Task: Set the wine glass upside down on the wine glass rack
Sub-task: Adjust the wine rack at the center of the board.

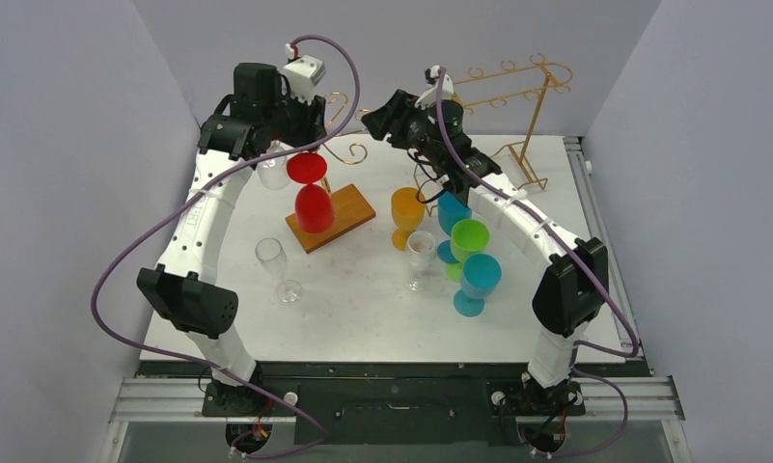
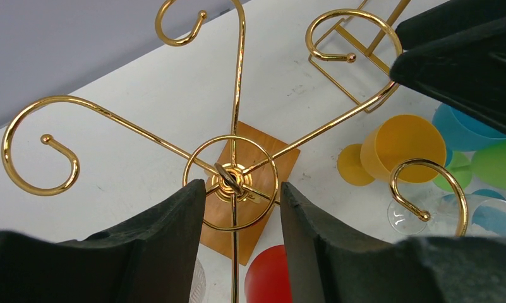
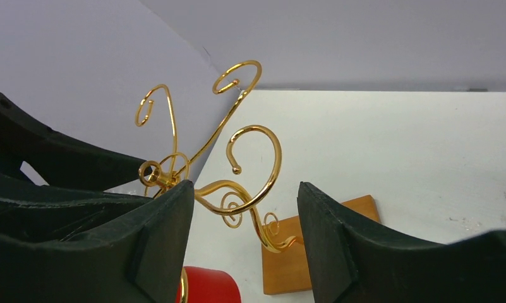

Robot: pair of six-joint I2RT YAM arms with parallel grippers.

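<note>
A red wine glass (image 1: 314, 207) hangs upside down on the wine glass rack (image 1: 353, 206). Its foot is up among the curled gold arms and its bowl points down over the brown wooden base. The rack stands on the left half of the white desk (image 1: 363, 313), towards the back.

Both arms reach in over the top of the rack from either side. The left pincer (image 2: 242, 189) is released: its two dark fingers stand apart with nothing between them. Seen from its wrist camera, the gap frames the gold ring at the top of the rack's stem, and the red glass shows just below. The right pincer (image 3: 245, 189) is released too, its fingers apart and empty. Beyond them, the spiral arms and the wooden base show in the right wrist view. The two pincers are close to each other above the rack, and neither touches the glass.

An orange glass (image 1: 407, 214), a small clear glass (image 1: 421, 253), a green glass (image 1: 469, 239) and two blue glasses (image 1: 479, 280) stand clustered right of the rack. Another clear glass (image 1: 271, 257) stands in front of the rack to its left. A taller gold wire frame (image 1: 517, 101) stands at the far right corner.
</note>
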